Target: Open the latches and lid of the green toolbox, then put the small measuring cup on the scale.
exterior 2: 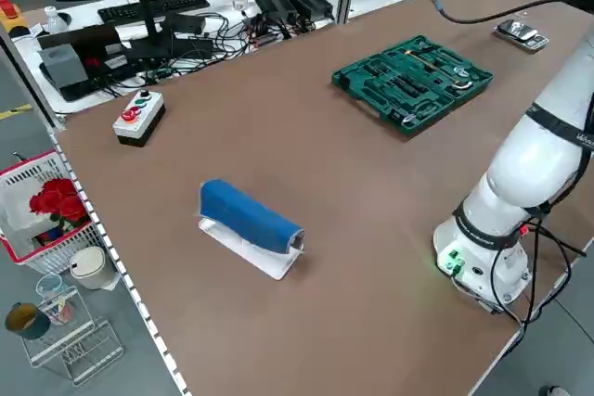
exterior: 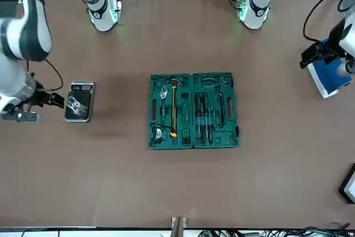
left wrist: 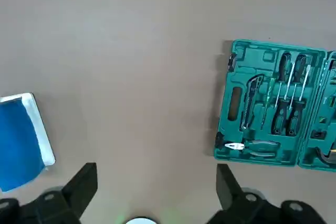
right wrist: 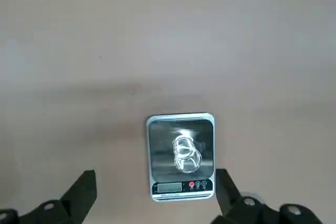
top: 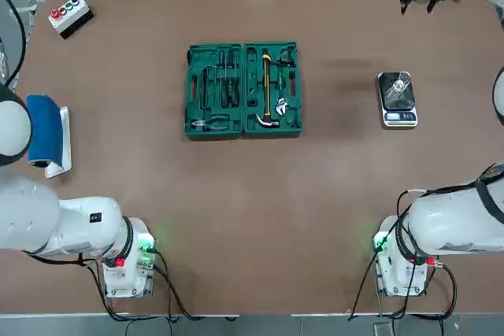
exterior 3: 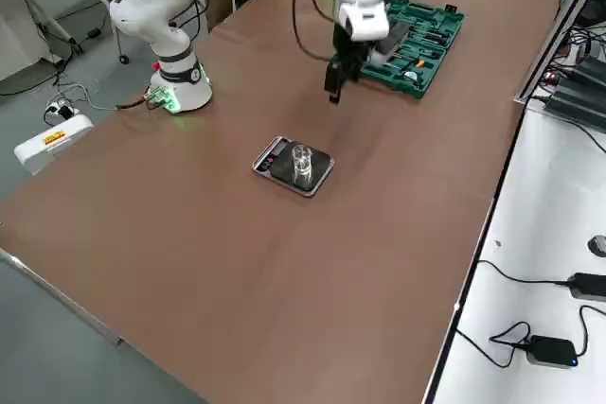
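Even, bright overhead light; soft faint shadows; slight blur in wrist views.

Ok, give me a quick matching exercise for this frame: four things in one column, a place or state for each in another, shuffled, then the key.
Things:
1. green toolbox
2. small measuring cup
3. right gripper
4. blue roll

States:
A. standing on the scale
B. lying flat open, tools showing
C. raised above the table, jaws open and empty
D. at the table's edge near the left arm, on a white holder

Pairs: 1-B, 2-A, 3-C, 4-D
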Robot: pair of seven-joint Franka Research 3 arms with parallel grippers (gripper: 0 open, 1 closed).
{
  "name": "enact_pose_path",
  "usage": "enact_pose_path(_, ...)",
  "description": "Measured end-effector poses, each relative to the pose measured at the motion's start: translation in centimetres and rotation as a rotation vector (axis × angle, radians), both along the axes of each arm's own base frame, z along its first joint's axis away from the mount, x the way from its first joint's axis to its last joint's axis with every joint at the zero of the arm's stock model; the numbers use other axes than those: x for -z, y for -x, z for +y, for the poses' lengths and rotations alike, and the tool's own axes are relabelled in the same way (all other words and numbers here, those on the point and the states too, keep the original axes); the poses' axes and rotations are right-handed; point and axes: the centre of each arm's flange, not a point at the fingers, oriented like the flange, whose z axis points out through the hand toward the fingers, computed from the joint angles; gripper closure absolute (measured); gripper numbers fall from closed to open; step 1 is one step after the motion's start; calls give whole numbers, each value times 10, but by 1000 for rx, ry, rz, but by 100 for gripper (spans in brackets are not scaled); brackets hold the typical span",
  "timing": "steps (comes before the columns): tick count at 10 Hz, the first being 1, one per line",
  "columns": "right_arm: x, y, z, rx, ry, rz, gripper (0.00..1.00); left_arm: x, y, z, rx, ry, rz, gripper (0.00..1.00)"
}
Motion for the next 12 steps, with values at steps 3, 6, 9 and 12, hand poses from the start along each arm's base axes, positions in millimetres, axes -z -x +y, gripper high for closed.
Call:
enact_pose_path(3,-91,0,16,1,-4,-51,0,-1,-1,17,-27,0,-1,0)
enact_pose_path(6,-121,1,11,11,-26,-87,0,-1,0,17,-21,1,2,0)
enact_pose_path(9,-121,2,20,-1,-48,-81,0,-1,0,16,-16,1,6,0)
enact_pose_path(12,-117,1,29,-14,-66,-69,0,1,-1,16,-13,1,8,0)
